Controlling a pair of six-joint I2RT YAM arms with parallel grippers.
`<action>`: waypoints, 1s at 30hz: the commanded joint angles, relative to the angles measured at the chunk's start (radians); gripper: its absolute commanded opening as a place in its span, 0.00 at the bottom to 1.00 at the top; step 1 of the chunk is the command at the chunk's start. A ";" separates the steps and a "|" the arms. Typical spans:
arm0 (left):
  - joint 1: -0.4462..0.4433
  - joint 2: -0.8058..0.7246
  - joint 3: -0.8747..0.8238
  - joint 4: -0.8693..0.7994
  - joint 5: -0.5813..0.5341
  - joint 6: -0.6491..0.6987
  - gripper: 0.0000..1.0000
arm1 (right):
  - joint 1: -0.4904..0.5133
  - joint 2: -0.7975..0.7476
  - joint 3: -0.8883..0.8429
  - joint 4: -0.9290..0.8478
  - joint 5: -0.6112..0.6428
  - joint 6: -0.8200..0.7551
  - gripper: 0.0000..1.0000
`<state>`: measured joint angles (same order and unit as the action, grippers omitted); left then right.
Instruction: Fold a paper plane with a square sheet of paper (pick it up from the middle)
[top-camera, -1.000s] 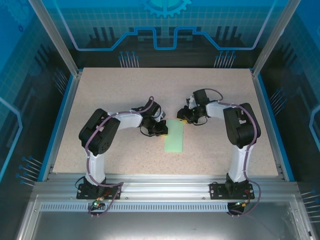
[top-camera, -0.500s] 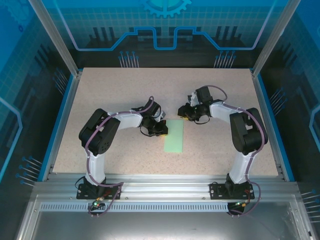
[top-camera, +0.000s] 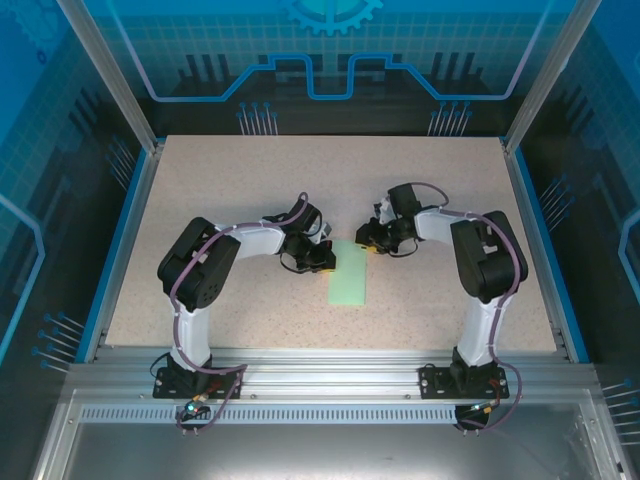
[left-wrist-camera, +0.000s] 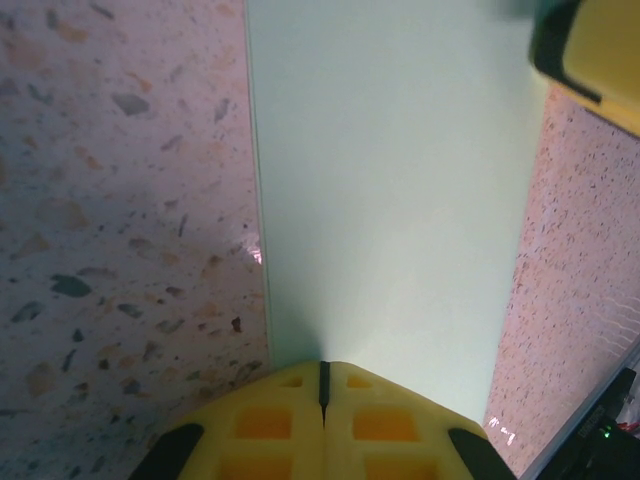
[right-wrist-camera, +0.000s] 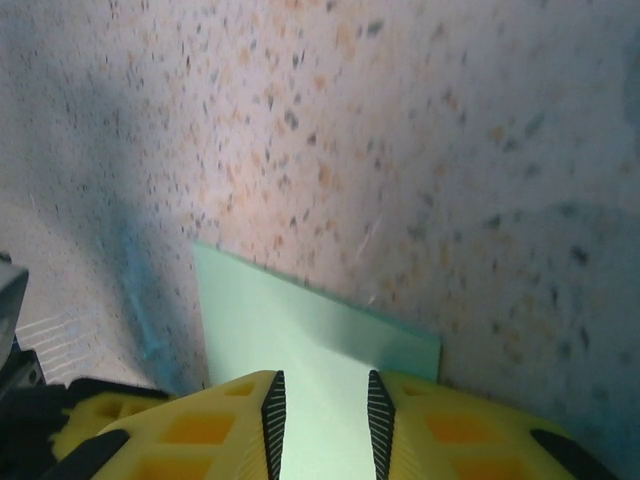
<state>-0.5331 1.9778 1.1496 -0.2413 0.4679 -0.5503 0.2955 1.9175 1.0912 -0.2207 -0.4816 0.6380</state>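
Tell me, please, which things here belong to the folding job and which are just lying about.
Job: paper, left gripper, right gripper.
Just there: table, rail; nothing loose.

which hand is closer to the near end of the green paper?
Left, slightly. The left hand, shut, sits on the left edge of the paper, a little down from its far end. The right hand, jaws apart, is over the far right corner.
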 joint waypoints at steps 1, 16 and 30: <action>-0.012 0.007 -0.010 -0.072 -0.014 0.012 0.00 | 0.036 -0.107 -0.031 -0.055 -0.002 -0.030 0.33; -0.011 0.003 -0.019 -0.065 -0.009 0.011 0.00 | 0.084 -0.146 -0.255 0.068 -0.018 0.038 0.33; -0.011 -0.004 -0.027 -0.056 -0.001 0.005 0.00 | 0.195 -0.217 -0.332 0.038 -0.005 0.039 0.34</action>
<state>-0.5331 1.9774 1.1492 -0.2417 0.4683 -0.5495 0.4698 1.6737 0.7864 -0.1772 -0.4908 0.6628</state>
